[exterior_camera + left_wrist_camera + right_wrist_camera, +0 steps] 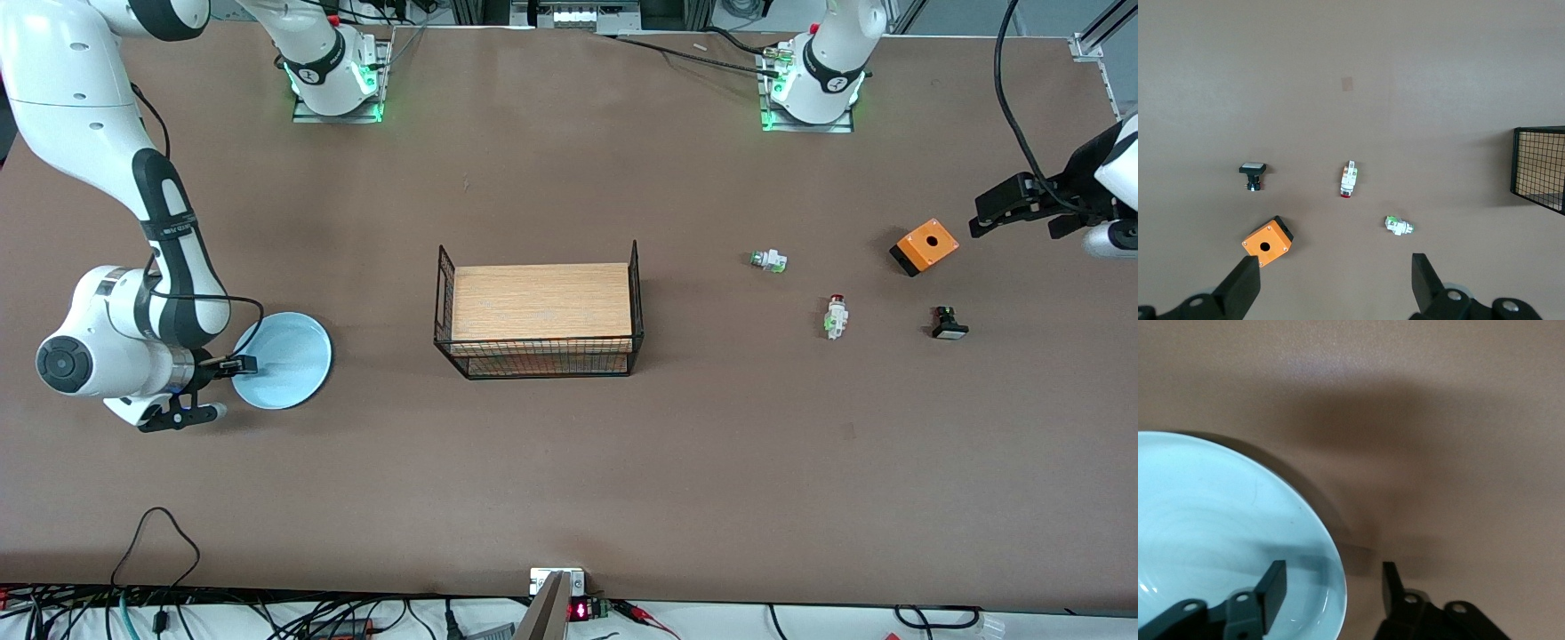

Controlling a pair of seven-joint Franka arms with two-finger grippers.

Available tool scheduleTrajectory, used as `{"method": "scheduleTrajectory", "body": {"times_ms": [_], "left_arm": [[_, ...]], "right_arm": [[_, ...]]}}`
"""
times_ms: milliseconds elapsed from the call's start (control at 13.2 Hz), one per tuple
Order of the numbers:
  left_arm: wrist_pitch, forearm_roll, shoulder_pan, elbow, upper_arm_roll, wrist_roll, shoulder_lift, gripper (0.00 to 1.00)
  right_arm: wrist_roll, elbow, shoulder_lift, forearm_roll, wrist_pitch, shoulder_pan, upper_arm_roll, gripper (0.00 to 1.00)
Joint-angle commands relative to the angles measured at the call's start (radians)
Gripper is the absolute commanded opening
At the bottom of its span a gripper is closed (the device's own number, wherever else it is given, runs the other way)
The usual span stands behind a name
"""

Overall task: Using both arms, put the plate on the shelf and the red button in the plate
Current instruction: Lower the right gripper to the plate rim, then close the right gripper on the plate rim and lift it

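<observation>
The pale light-blue plate [289,356] lies on the table toward the right arm's end. My right gripper [224,388] is open and straddles its rim, with one finger inside the plate [1218,520] and one outside; it shows in the right wrist view [1335,587]. The red button [836,316], white with a dark red cap and a green end, lies on the table toward the left arm's end and shows in the left wrist view [1349,180]. My left gripper [1018,222] is open and empty in the air beside the orange box [925,246]; it shows in the left wrist view [1331,280].
A black wire basket [636,302] with a wooden board in it stands mid-table [1538,167]. A white-and-green part [769,260] [1398,225], a black button with a white cap [949,324] [1253,175] and the orange box [1267,242] lie around the red button.
</observation>
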State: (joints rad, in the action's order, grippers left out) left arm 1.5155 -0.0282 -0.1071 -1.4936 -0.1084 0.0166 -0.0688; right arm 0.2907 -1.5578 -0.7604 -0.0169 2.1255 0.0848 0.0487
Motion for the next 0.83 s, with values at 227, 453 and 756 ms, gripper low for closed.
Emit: {"method": "scheduleTrajectory", "body": {"times_ms": [227, 453, 756], "left_arm": [[-0.008, 0.01, -0.005, 0.003, -0.005, -0.012, 0.0, 1.0], [-0.012, 0.011, -0.005, -0.001, -0.004, -0.014, 0.0, 1.0], [-0.018, 0.017, -0.005, -0.001, -0.005, -0.012, -0.009, 1.0]], "right_arm": [[0.022, 0.018, -0.025, 0.012, -0.024, 0.026, -0.01, 0.16], [0.021, 0.024, -0.02, 0.014, -0.102, 0.027, -0.01, 0.01], [0.019, 0.028, -0.011, 0.015, -0.15, 0.033, -0.009, 0.0]]}}
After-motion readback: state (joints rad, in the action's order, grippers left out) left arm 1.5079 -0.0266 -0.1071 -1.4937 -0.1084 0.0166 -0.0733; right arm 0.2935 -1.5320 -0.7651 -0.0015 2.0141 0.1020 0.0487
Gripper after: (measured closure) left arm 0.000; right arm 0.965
